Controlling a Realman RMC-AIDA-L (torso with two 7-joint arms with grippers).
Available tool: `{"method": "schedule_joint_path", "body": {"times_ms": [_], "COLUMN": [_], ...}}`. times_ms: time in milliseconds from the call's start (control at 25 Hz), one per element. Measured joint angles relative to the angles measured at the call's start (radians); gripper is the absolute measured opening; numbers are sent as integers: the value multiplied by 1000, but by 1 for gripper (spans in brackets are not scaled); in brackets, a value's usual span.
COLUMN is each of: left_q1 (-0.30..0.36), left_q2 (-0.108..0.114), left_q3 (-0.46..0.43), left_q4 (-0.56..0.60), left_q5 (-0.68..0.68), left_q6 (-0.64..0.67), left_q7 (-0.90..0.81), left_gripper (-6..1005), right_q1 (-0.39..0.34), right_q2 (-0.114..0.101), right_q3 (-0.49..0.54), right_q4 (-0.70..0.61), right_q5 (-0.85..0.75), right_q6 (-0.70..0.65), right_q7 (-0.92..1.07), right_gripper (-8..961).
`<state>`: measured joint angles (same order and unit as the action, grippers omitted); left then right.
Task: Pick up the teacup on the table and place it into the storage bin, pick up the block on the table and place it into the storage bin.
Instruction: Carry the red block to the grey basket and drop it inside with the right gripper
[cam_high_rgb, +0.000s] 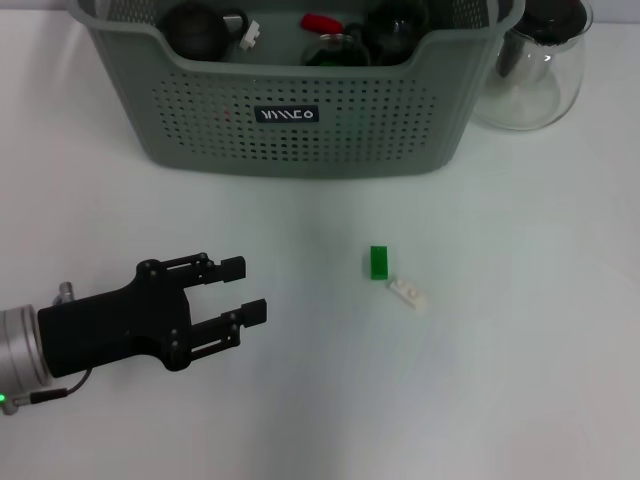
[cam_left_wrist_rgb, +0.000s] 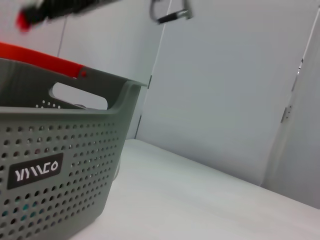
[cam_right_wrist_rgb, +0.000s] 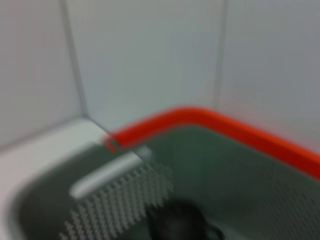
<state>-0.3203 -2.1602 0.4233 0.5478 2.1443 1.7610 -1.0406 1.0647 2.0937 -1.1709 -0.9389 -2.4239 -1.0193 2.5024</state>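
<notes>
Here, the left pincer (cam_high_rgb: 243, 290) sits at the lower left, wide open and holding nothing. The green block (cam_high_rgb: 379, 262) lies on the white tabletop (cam_high_rgb: 520, 380) mid-frame, well apart from it. The storage bin (cam_high_rgb: 300, 120) stands at the top.

Storage bin (cam_left_wrist_rgb: 65, 185): grey-green plastic, perforated side wall, slot handle cut near the rim, black label (cam_left_wrist_rgb: 36, 170) with white lettering on the side. Stands on a white counter (cam_left_wrist_rgb: 200, 200). Orange-red band (cam_left_wrist_rgb: 40, 56) visible along the far edge behind the rim. Pale wall panels (cam_left_wrist_rgb: 225, 85) behind. Metal loop (cam_left_wrist_rgb: 170, 12) overhead; blurred dark shape with a red tip (cam_left_wrist_rgb: 30, 15) beside it.
</notes>
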Motion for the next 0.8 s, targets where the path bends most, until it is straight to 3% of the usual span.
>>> {"method": "schedule_joint_path", "body": {"times_ms": [160, 320, 800], "left_q1": [-4, -6, -5], "left_q2": [1, 2, -1], "left_q3": [0, 0, 0], "left_q4": [-6, -8, -8], "left_q5": [-1, -1, -1], "left_q6": [0, 0, -2], "left_q7": [0, -1, -1], "left_gripper": [571, 571, 571], "right_q1": [141, 211, 211], "right_q2": [4, 8, 8], "right_q3": [-2, -11, -63], "right_q4": [201, 311, 354], "right_q5": [-173, -208, -155], "right_q6": [77, 136, 147], "right_q7": [92, 105, 64], "right_gripper": [211, 218, 236]}}
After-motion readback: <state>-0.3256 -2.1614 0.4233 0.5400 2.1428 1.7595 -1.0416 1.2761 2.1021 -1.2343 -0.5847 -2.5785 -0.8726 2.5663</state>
